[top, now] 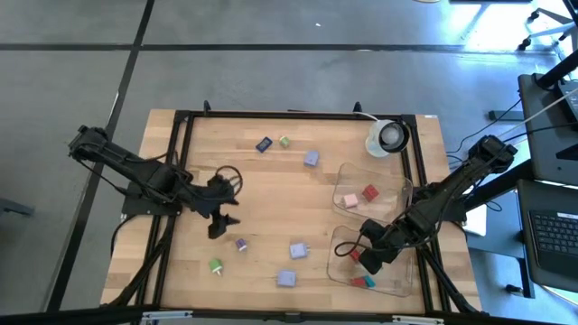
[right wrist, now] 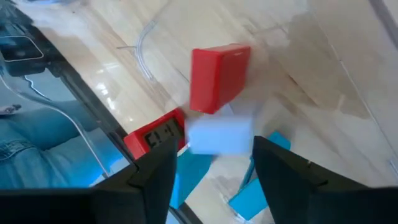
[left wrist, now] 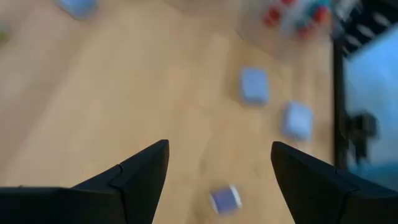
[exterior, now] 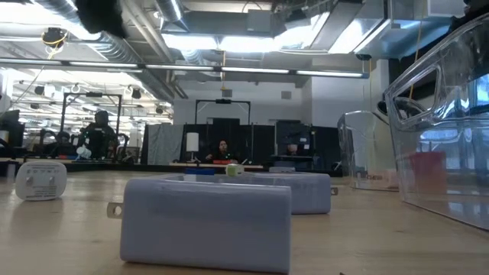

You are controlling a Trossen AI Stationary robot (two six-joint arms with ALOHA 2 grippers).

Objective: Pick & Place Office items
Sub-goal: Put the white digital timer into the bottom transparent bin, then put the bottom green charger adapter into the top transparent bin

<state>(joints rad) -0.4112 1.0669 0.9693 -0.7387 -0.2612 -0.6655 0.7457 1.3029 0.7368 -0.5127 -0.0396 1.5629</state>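
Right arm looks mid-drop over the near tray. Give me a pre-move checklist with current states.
1. Right end effector over near tray: ok.
2. Right fingers parted: ok.
3. White block free of the fingers: ok; landed or falling: cannot tell.
4. Left end effector open and empty: ok.
5. All items off the table: not ok; purple block and green block remain.

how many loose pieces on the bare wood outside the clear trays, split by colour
dark blue piece: 1
green pieces: 2
lavender pieces: 3
purple piece: 1
total: 7
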